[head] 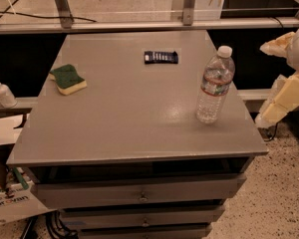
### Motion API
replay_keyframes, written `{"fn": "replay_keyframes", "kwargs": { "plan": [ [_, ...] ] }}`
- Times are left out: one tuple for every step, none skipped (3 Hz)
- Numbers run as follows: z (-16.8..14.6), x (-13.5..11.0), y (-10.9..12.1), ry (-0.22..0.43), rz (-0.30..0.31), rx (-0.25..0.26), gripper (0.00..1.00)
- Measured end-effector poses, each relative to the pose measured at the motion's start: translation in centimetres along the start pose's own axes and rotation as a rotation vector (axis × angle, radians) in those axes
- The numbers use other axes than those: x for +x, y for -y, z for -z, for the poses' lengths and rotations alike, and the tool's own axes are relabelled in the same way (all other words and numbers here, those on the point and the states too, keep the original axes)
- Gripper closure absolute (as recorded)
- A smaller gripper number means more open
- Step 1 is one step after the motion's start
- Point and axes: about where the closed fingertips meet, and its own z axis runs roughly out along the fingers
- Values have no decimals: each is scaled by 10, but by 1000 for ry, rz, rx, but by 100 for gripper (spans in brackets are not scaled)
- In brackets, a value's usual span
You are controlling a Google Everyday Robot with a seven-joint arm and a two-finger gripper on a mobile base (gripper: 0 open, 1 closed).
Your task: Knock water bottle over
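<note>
The water bottle [215, 84] is clear ribbed plastic with a white cap and a red-and-white label band. It stands upright near the right edge of the grey table [124, 128]. My gripper [281, 102] shows as cream-coloured parts at the right edge of the view. It is beside the table, to the right of the bottle and apart from it, and it holds nothing that I can see.
A green and yellow sponge [68, 79] lies at the table's left. A dark flat packet [161, 57] lies at the far middle. A white pump dispenser [2, 91] stands on a ledge to the left. Drawers [139, 195] sit under the tabletop.
</note>
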Motion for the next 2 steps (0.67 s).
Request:
{"fn": "replay_keyframes", "kwargs": {
  "plan": [
    [-21, -3, 9, 104, -51, -35, 0],
    [-50, -12, 7, 192, -98, -95, 0]
  ]
}}
